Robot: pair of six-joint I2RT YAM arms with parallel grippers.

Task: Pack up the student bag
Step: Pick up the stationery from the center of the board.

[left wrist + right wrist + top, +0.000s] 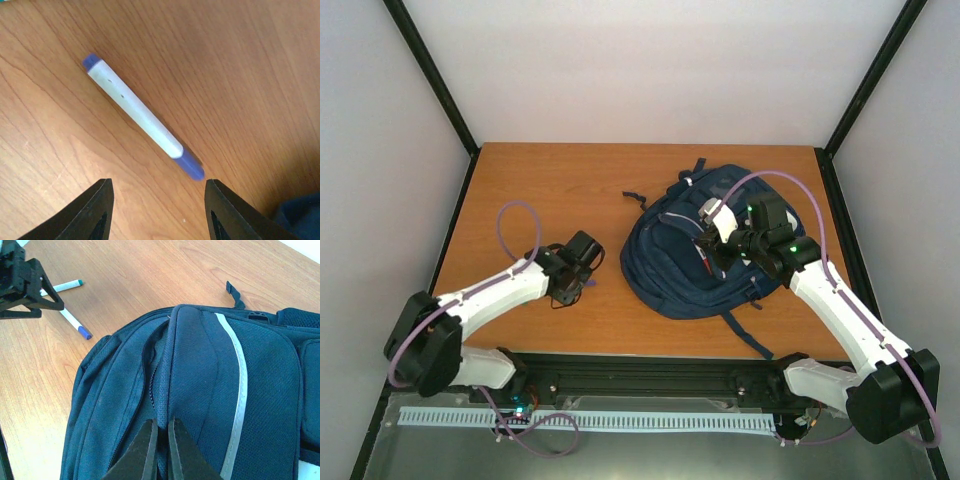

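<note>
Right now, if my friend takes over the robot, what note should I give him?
Left pincer: open, hanging over the blue-capped marker, not touching it.
Right pincer: shut on the student bag at its zip edge.
Bag lies on the table; a green-capped marker lies beside the blue one.
Done: red-capped marker packed.
To do: both markers, likely.

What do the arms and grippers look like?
Matching pair: left arm and right arm have white link shells, black joint housings and a looped purple cable each. The left gripper and right gripper are black with flat tapering fingers. Small green lights glow at the right wrist.
</note>
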